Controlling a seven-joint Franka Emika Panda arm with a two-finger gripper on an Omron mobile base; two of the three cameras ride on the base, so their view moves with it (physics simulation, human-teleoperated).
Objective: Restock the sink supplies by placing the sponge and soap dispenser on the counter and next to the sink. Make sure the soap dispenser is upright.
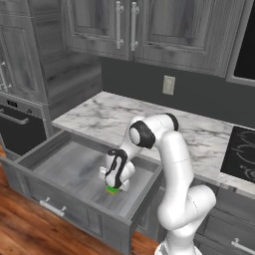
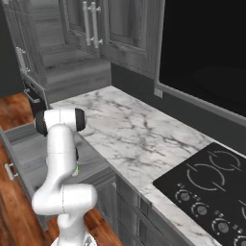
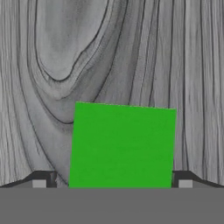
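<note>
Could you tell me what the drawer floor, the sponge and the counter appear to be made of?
Drawer floor: grey wood, matte, with swirling grain lines. Sponge: probably foam, with a flat bright green top showing no shine. Counter: white marble-like stone with grey veins, smooth.

No readable text, labels, brands or numbers appeared anywhere. The cooktop (image 2: 211, 192) carried only white ring marks and round knob symbols, with no legible characters. The wall outlet (image 1: 169, 85) and the oven panel (image 1: 11, 103) bore marks too small to read.
</note>
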